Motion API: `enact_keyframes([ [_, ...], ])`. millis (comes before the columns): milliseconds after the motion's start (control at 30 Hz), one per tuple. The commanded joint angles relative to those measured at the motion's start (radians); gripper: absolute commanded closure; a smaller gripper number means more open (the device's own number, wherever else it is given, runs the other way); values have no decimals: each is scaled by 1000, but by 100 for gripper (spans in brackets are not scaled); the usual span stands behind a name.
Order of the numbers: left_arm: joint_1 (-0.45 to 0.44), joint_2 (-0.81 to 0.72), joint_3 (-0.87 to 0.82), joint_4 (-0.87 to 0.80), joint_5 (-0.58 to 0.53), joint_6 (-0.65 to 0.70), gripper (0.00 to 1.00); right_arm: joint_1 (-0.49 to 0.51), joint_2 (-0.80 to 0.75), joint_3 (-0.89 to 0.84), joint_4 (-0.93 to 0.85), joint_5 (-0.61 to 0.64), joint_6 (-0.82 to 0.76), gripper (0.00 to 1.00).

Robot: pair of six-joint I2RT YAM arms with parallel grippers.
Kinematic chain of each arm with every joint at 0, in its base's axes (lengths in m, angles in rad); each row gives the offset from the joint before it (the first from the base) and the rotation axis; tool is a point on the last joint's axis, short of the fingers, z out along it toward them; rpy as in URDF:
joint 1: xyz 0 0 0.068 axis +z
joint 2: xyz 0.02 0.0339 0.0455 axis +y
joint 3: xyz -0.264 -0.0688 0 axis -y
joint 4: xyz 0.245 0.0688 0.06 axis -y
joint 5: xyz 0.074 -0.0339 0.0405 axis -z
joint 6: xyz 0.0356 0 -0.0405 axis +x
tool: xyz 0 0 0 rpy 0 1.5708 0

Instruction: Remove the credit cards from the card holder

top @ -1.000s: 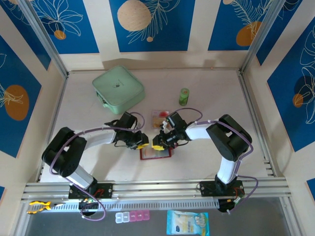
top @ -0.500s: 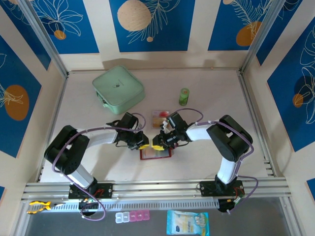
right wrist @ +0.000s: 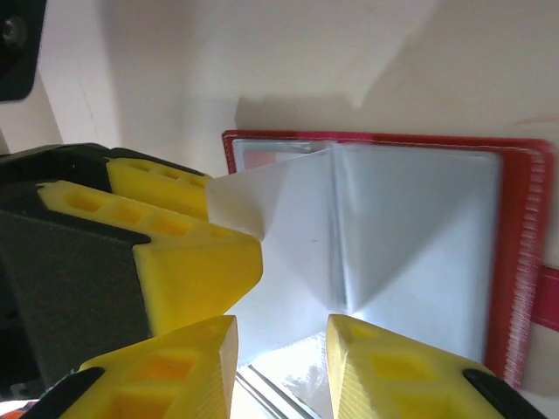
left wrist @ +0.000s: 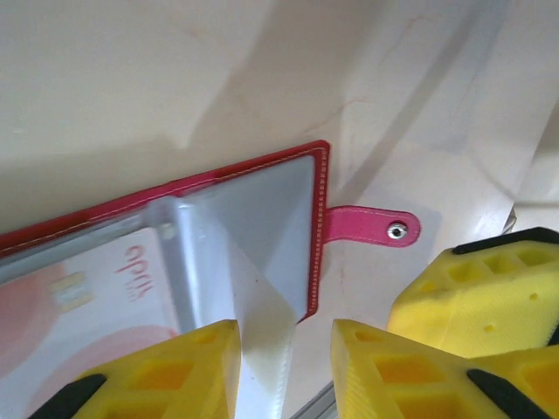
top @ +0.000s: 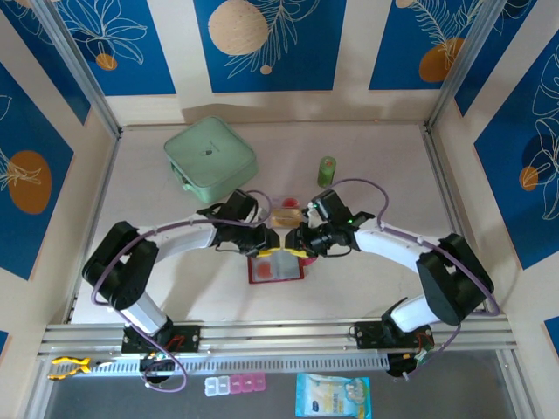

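Left jaws apart near card holder (left wrist: 320, 218) strap (left wrist: 371, 229)

left arm (top: 179, 243): bent inward | left gripper (left wrist: 284, 358): low, jaws parted | right arm (top: 397, 244): bent inward | right gripper (right wrist: 279, 349): jaws parted

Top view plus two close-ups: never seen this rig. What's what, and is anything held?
A left arm and a right arm are bolted at the table's near edge. The top view looks down from above and behind them. Each close-up comes from a wrist camera, and the yellow blocks are that gripper's fingers. On the table lie an open red card holder, a mint-green case, a small green bottle and a clear tray with what look like cards. The left gripper and right gripper meet over the holder, jaws apart around a raised clear sleeve; no firm pinch is visible. A card sits in a sleeve.
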Motion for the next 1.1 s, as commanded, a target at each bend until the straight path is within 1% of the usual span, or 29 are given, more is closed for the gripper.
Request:
enact_keyframes([
  [0, -24, 45, 53, -33, 36, 21, 66, -25, -49, 22, -133, 46, -55, 66],
  [300, -64, 144, 154, -38, 43, 41, 63, -53, -130, -1, -196, 58, -68, 65],
  [467, -76, 167, 174, -35, 42, 42, 62, -54, -155, -21, -191, 43, -67, 63],
  [700, -72, 126, 139, -53, -3, 51, 61, -43, -132, -27, -150, 16, -42, 65],
  [867, -50, 70, 84, -52, -32, 52, 62, -16, -88, -11, -131, 6, -34, 68],
  [1067, -18, -15, -3, -68, -65, 57, 68, 39, -7, 21, -100, 11, -14, 71],
])
